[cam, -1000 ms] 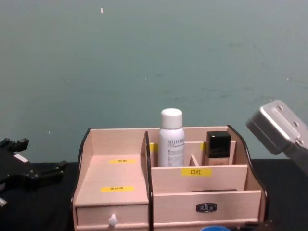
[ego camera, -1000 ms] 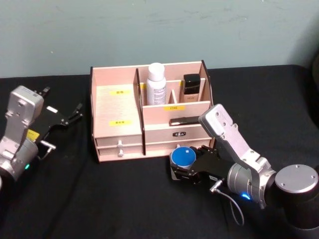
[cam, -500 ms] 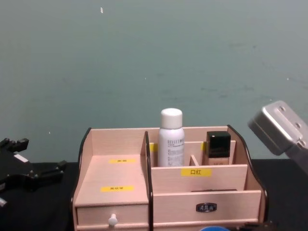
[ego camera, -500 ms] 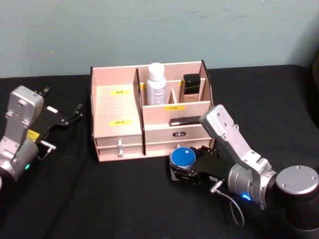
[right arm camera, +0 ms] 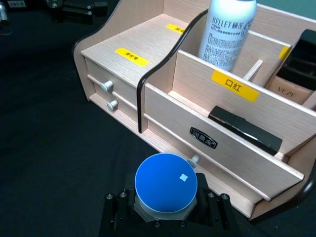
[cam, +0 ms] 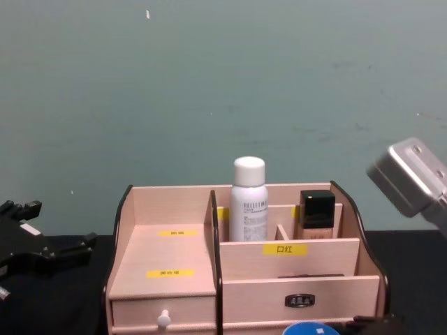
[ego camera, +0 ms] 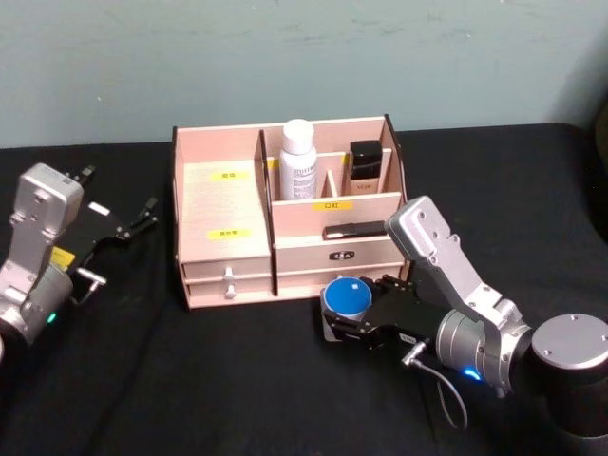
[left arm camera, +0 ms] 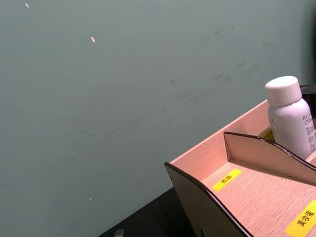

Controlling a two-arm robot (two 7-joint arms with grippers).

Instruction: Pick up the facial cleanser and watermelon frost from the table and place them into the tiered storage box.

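Note:
The watermelon frost (ego camera: 348, 296), a squat jar with a blue lid, sits between the fingers of my right gripper (ego camera: 344, 318), just in front of the tiered storage box (ego camera: 223, 252). In the right wrist view the right gripper (right arm camera: 165, 210) is shut on the watermelon frost (right arm camera: 166, 182), close to the box's front wall (right arm camera: 163, 113). The blue lid (cam: 311, 328) shows at the bottom of the chest view. The facial cleanser (ego camera: 297, 160) stands upright in a rear compartment of the box. My left gripper (ego camera: 119, 214) rests open to the box's left, holding nothing.
A black-capped beige bottle (ego camera: 364, 160) stands in the compartment next to the facial cleanser. A slim black stick (right arm camera: 244, 129) lies in the box's front compartment. A black cloth (ego camera: 237, 380) covers the table, and a green wall (cam: 223, 84) rises behind it.
My right gripper has risen a little with the jar; more of the blue lid now shows in the chest view. The left arm has not moved.

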